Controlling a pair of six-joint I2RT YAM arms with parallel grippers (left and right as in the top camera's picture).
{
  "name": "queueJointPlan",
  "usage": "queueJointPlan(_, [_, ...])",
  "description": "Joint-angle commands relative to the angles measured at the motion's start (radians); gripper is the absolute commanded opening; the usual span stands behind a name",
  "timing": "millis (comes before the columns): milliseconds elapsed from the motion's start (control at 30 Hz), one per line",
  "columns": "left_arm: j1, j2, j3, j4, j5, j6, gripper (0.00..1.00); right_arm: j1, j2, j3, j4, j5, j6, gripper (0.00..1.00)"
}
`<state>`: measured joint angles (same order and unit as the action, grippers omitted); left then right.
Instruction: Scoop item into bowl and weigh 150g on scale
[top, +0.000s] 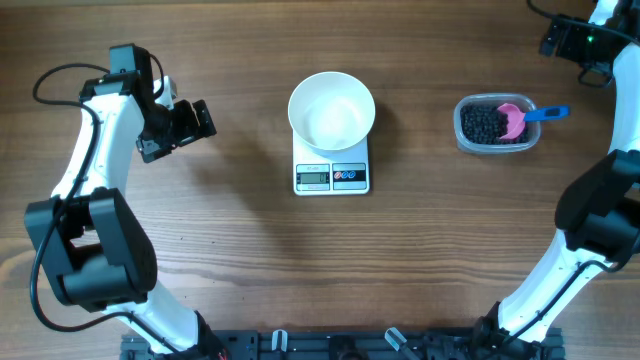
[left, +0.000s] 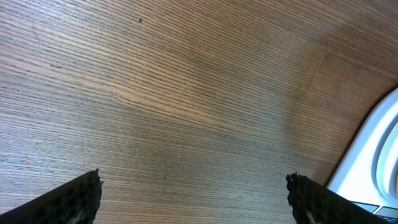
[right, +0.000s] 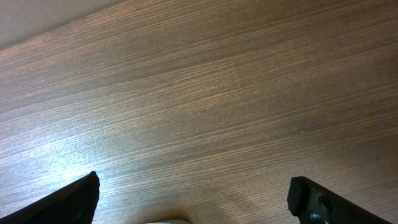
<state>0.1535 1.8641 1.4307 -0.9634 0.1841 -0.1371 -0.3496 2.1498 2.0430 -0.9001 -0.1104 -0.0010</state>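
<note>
The empty white bowl (top: 331, 110) stands on the white scale (top: 332, 176) at the table's middle. The item, a heap of small black beads (top: 486, 124), lies in a clear plastic tub (top: 463, 131) to the right, with a pink scoop (top: 514, 120) with a blue handle resting in it. My left gripper (top: 197, 121) hovers open left of the scale, nothing between its fingers (left: 74, 199). The scale's white edge (left: 373, 158) shows at the right of the left wrist view. My right gripper (top: 566, 40) is open at the far right corner, above bare wood (right: 199, 112).
The wooden table (top: 250, 260) stretches around the scale. Its far edge (right: 43, 34) shows at the top left of the right wrist view. The arms' bases stand along the near edge (top: 330, 345).
</note>
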Motion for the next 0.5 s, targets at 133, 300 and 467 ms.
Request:
queueJointPlan(133, [0.003,-0.030,-0.004,0.003,0.001,-0.005,1.00,0.005,0.019,0.019,0.002,0.010,0.008,1.00])
queueJointPlan(300, [0.003,-0.029,-0.004,0.003,0.001,-0.005,1.00,0.005,0.019,0.019,0.002,0.010,0.008,1.00])
queueJointPlan(467, [0.003,-0.030,-0.004,0.003,0.001,-0.005,1.00,0.005,0.019,0.019,0.003,0.010,0.008,1.00])
